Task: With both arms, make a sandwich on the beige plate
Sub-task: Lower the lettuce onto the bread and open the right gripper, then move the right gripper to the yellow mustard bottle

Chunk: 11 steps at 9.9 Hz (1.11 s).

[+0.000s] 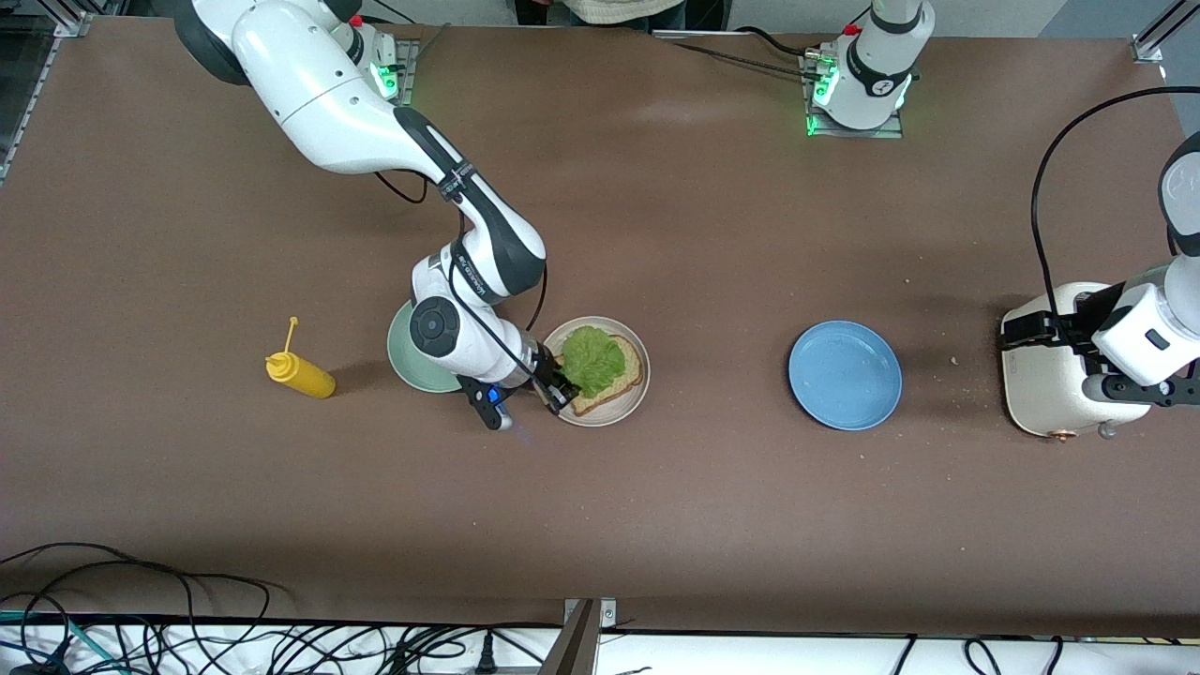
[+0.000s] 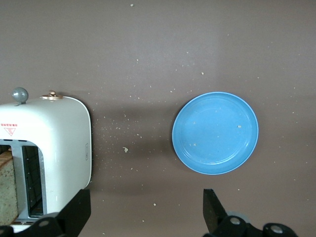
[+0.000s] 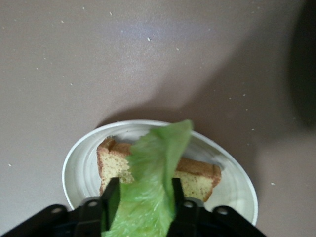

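Observation:
The beige plate point(image 1: 626, 405) lies mid-table with one bread slice point(image 1: 630, 367) on it and a ruffled green lettuce leaf point(image 1: 591, 361) lying over the slice. My right gripper point(image 1: 560, 386) is low at the plate's rim toward the right arm's end and is opening around the edge of the leaf. In the right wrist view the leaf point(image 3: 153, 168) runs from between the fingers point(image 3: 111, 197) out over the bread point(image 3: 200, 180) and plate point(image 3: 81, 168). My left gripper point(image 1: 1017, 330) is open and empty over the table beside the toaster point(image 1: 1041, 384). A second bread slice point(image 2: 7, 187) sits in a toaster slot.
A mint-green plate point(image 1: 405, 361) lies partly under the right arm, beside the beige plate. A yellow mustard bottle point(image 1: 300, 373) lies toward the right arm's end. A blue plate point(image 1: 844, 375) lies between the beige plate and the toaster; it and the toaster point(image 2: 59, 148) show in the left wrist view point(image 2: 215, 132). Crumbs dot the table.

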Tool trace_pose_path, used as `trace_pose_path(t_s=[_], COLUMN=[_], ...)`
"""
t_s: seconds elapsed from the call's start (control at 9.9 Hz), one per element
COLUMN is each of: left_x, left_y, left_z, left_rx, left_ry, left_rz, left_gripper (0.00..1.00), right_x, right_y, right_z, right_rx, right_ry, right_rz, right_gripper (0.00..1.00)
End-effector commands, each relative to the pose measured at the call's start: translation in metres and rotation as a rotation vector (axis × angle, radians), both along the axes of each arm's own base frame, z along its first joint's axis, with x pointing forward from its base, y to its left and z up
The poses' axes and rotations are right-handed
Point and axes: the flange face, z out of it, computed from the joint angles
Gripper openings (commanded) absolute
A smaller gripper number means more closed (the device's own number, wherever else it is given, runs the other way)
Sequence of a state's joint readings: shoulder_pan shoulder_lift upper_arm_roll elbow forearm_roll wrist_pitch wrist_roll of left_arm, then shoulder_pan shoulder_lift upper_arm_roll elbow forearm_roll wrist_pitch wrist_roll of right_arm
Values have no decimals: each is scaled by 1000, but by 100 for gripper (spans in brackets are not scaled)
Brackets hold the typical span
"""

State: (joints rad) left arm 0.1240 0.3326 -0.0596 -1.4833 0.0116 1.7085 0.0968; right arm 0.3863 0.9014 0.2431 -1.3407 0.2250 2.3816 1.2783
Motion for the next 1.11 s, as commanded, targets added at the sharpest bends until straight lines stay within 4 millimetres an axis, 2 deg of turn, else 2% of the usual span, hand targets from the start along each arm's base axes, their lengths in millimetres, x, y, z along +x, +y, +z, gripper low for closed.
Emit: trace_pose_path(t_s=[0.0,0.3,0.4,0.61,0.81,1.01], left_x=[0,0,0,0,0,0], left_y=[-1,-1,-2,-2,-2,-1], left_z=[5,6,6,6,6,5], left_rx=[33,33,33,33,33,33], left_ry=[3,2,2,2,2,3], left_rz=[-3,-3,-4,-4,-4,-3], left_gripper=[100,100,100,100,100,100], right_x=[0,9,12,23,32,38], right_y=[3,-9,-13,-38,-71,-126], right_z=[21,60,78,117,153,174], right_rx=[8,-2,-10,-83,-133,-221], right_ry=[-4,-33,-63,-118,-154,-130], right_rz=[0,0,8,31,63,170], right_gripper=[100,100,100,100,100,100])
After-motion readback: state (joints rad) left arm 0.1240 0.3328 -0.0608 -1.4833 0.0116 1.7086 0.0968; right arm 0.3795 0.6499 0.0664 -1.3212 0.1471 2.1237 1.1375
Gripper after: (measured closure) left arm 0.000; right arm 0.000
